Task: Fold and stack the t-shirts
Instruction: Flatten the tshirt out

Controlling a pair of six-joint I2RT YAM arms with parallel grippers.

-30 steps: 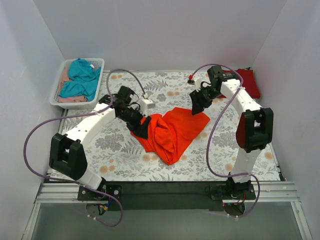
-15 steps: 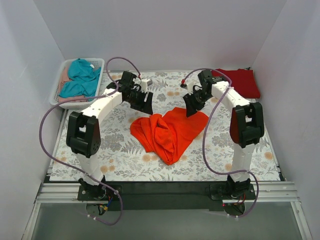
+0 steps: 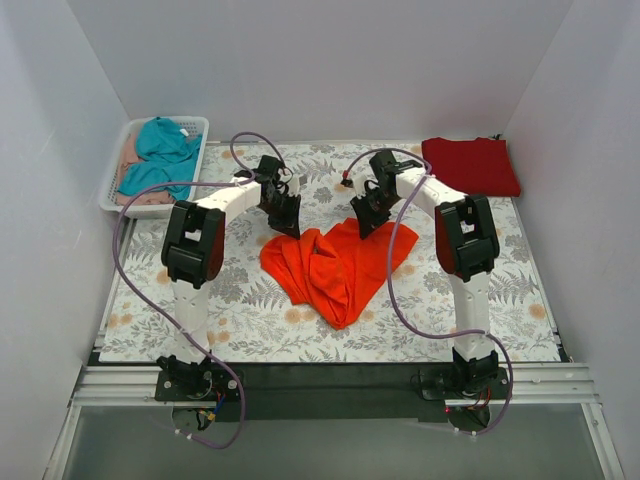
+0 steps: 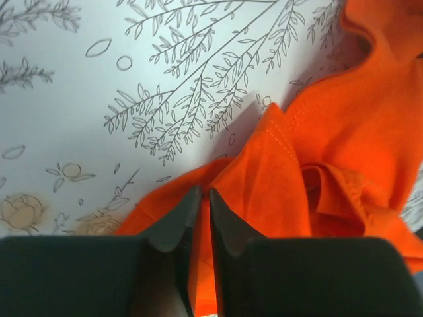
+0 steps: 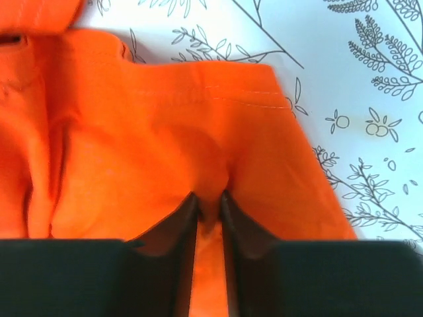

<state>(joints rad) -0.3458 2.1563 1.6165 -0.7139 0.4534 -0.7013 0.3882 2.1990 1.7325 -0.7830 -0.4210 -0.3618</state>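
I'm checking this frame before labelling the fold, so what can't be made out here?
Top view: fingertips of the left hand and right hand, hidden under their own wrists.
Wrist views: how many layers of the orange-red t-shirt each hand pinches, hidden inside the pinch.
Top view: folds of the crimson t-shirt, too small.
Top view: the pale pink garment, mostly under the teal garment in the basket.

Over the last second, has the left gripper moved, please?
Yes: the left gripper moved away from the table's near edge, toward the back, now pinching the orange-red t-shirt.
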